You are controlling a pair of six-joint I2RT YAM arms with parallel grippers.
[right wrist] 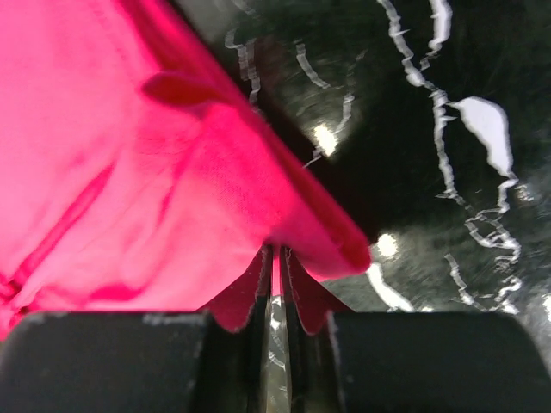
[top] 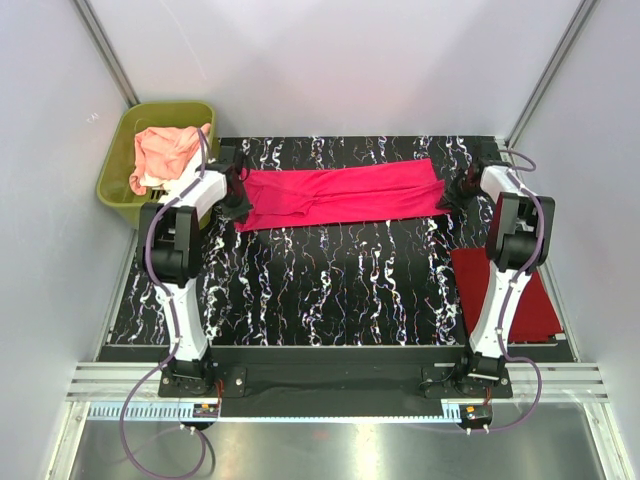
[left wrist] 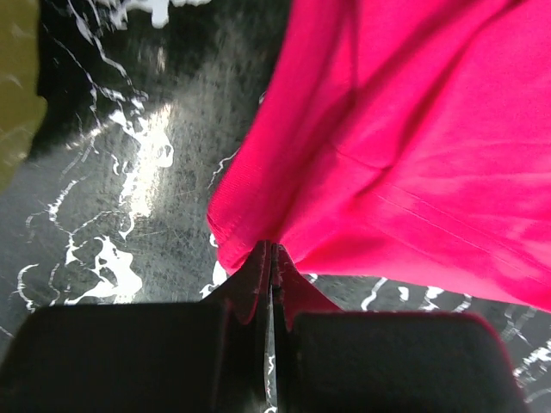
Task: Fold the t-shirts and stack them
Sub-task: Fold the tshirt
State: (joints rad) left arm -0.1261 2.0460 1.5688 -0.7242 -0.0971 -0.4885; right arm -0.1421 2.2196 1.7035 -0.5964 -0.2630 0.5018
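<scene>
Grip is set at both ends. My left gripper (left wrist: 271, 249) is clamped on one end of the hot pink t-shirt (top: 340, 195) and my right gripper (right wrist: 275, 254) is pinched on the other, with the cloth lying as a long strip between them. I judge this to be the crosswise fold. The next move calls for opening both grippers and regrasping the ends. The darker red t-shirt (top: 535, 300) lies folded behind my right gripper, towards the bases.

Top external view: bright, even, diffuse overhead light; shadows short and soft. Wrist views: specular glare patches on the glossy counter (left wrist: 151, 146); hot pink t-shirt (left wrist: 413, 129) oversaturated, its weave soft. Left end effector (left wrist: 270, 254) and right end effector (right wrist: 275, 256) bodies dark and defocused at close range.
</scene>
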